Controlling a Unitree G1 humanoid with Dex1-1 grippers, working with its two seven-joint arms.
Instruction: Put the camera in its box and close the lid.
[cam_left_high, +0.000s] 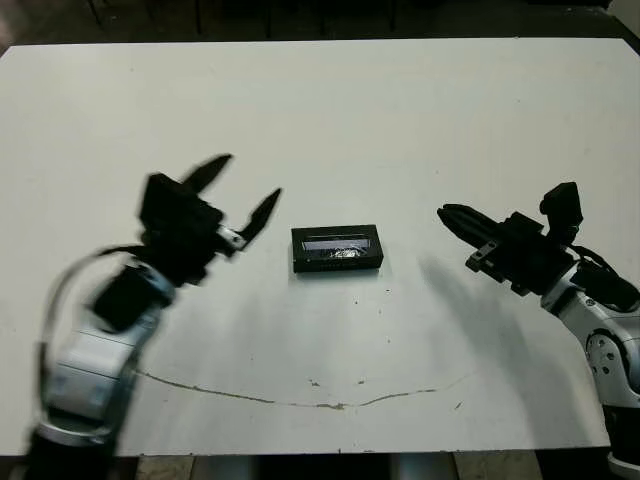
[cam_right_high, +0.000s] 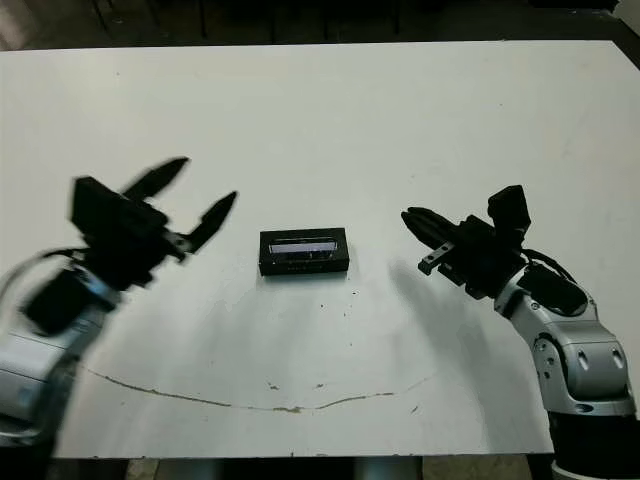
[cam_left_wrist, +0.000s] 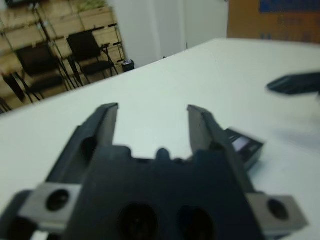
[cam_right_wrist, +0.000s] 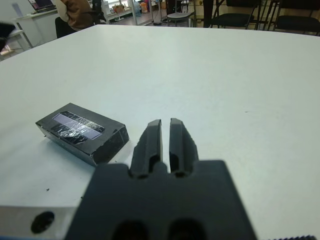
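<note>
Looking down from the head camera, you see a thin brown crack line (cam_left_high: 300, 400) crossing the white table (cam_left_high: 330, 110) nearest you. Beyond it the left gripper (cam_left_high: 245, 195) hovers with its two black fingers spread wide, empty. The right gripper (cam_left_high: 447, 214) hovers opposite, fingers pressed together, holding nothing. Between them, apart from both, the box (cam_left_high: 337, 248) sits flat on the table with the lid (cam_right_wrist: 79, 124) on it. The box is a shallow matte black rectangle; the lid carries a glossy, crinkled, bluish panel in a black frame. You cannot see the camera. Black chairs (cam_left_wrist: 45, 62) stand beyond the table's far edge.
</note>
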